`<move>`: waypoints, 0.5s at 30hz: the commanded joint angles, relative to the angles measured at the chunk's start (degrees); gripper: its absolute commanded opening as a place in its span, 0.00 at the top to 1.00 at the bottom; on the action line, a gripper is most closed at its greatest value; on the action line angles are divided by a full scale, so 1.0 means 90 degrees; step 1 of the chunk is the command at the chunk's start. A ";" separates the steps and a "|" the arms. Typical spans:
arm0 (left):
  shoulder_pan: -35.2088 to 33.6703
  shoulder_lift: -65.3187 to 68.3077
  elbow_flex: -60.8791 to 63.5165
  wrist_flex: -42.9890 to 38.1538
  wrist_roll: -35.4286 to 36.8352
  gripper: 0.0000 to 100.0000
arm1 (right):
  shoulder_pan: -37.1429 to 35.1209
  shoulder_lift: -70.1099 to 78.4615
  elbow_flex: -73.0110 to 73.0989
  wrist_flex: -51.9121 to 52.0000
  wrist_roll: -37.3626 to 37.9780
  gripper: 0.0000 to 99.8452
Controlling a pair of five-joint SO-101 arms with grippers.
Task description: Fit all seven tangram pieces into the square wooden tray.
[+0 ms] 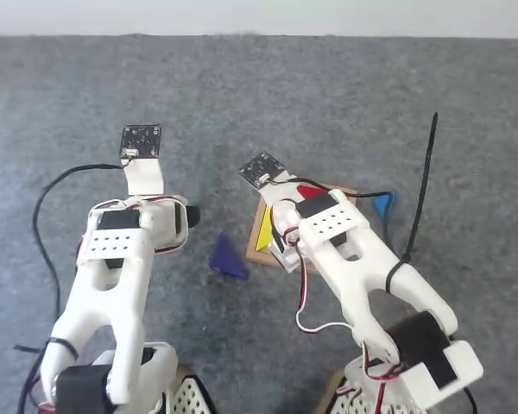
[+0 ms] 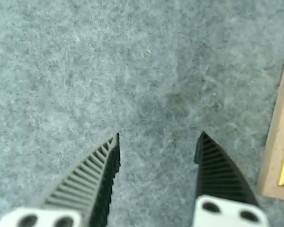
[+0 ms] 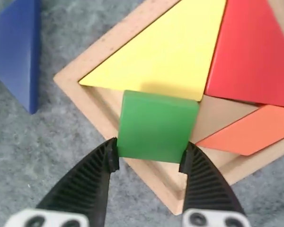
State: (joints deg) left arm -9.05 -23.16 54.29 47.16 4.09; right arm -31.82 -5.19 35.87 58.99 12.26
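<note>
Though part-bare, tray (image 3: 104, 49) with yellow triangle (image 3: 165, 52).

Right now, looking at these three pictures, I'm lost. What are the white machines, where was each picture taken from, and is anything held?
Two white robot arms stand side by side on grey carpet; one picture looks down on both. The other two come from cameras on their wrists. The right gripper holds a green square at the wooden tray, which contains a yellow triangle, a red piece and an orange piece. The left gripper is open, empty. A dark blue triangle lies outside.
</note>
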 commanded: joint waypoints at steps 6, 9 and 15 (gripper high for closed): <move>-0.0049 -0.0195 -0.0044 -0.0107 0.0059 0.74 | 0.0103 -0.0034 -0.0371 -0.0083 0.0098 0.72; -0.0049 -0.0195 -0.0044 -0.0107 0.0059 0.74 | 0.0103 -0.0034 -0.0371 -0.0122 0.0098 0.70; -0.0049 -0.0195 -0.0044 -0.0107 0.0059 0.74 | 0.0093 -0.0034 -0.0371 -0.0132 0.0098 0.70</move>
State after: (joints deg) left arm -9.05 -23.16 54.29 47.16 4.09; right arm -31.56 -5.19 35.87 58.90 12.62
